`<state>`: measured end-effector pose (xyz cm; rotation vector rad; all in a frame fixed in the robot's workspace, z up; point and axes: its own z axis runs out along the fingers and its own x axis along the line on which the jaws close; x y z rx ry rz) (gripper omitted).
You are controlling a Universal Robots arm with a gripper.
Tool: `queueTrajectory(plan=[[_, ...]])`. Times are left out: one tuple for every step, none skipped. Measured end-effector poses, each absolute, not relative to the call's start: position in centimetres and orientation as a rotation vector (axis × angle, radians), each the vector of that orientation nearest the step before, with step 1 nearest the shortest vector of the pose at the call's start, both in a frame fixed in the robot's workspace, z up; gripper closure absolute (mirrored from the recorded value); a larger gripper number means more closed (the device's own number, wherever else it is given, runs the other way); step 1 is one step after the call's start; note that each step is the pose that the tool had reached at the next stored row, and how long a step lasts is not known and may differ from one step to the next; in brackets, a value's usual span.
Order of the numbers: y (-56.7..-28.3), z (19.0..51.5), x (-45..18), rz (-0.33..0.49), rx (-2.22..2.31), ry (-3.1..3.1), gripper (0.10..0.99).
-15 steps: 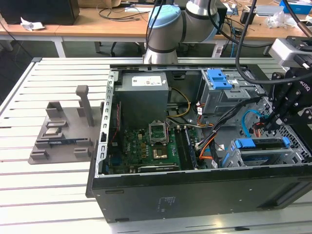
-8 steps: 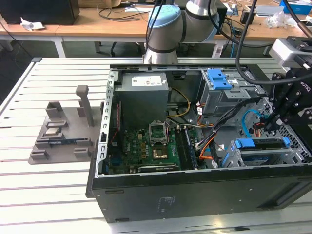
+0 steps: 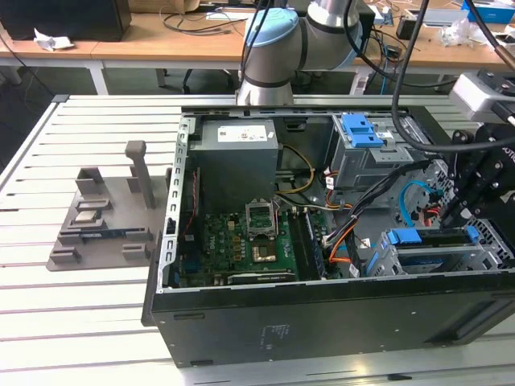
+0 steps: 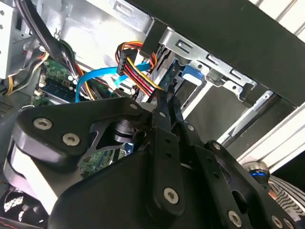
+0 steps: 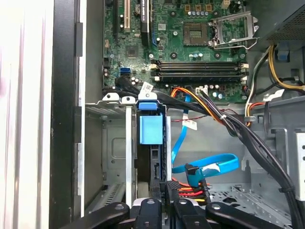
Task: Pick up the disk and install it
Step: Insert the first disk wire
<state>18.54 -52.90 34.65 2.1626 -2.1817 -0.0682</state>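
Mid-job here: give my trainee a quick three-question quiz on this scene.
1. True or false: the grey stand sits inside the computer case.
2. The gripper is nearest to: A) the power supply, B) the drive cage, C) the grey stand.
3. What colour is the carrier around the disk?
Key: 1 false, it stands on the table beside the case; 2 B; 3 blue.

the disk [image 3: 434, 238] shows just its blue-edged top at about four o'clock in the exterior view, its body sunk in the grey drive cage [image 3: 386, 261]. the gripper [image 3: 453, 215] is partly cut by that view's three o'clock edge. in the first wrist view, the gripper's [image 5: 164, 193] linkage hides the disk's [image 5: 151, 131] near end.
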Motion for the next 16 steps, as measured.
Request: queueTrajectory(plan=[[-52.90, 34.55, 18.53, -0.067, 2.157, -2.186, 0.922], [-52.90, 34.45, 18.52, -0.065, 2.149, -2.193, 0.922], [-52.90, 34.41, 18.52, -0.064, 2.144, -2.196, 0.922], [-52.91, 34.40, 18.52, -0.063, 2.142, -2.197, 0.922], [-52.92, 34.39, 18.52, -0.062, 2.141, -2.197, 0.922], [-52.93, 34.38, 18.52, -0.062, 2.141, -2.198, 0.922], [-52.93, 34.37, 18.53, -0.062, 2.141, -2.198, 0.922], [-52.93, 34.36, 18.58, -0.062, 2.141, -2.198, 0.922], [-52.94, 34.34, 18.63, -0.062, 2.141, -2.198, 0.922], [-52.95, 34.34, 18.74, -0.062, 2.141, -2.198, 0.922], [-52.94, 34.33, 18.79, -0.062, 2.140, -2.198, 0.922], [-52.95, 34.30, 18.79, -0.062, 2.140, -2.198, 0.922], [-52.95, 34.24, 18.79, -0.062, 2.140, -2.199, 0.922], [-52.95, 34.19, 18.80, -0.062, 2.139, -2.199, 0.922], [-52.95, 34.13, 18.80, -0.062, 2.139, -2.200, 0.922], [-52.95, 34.07, 18.81, -0.062, 2.138, -2.200, 0.922]])
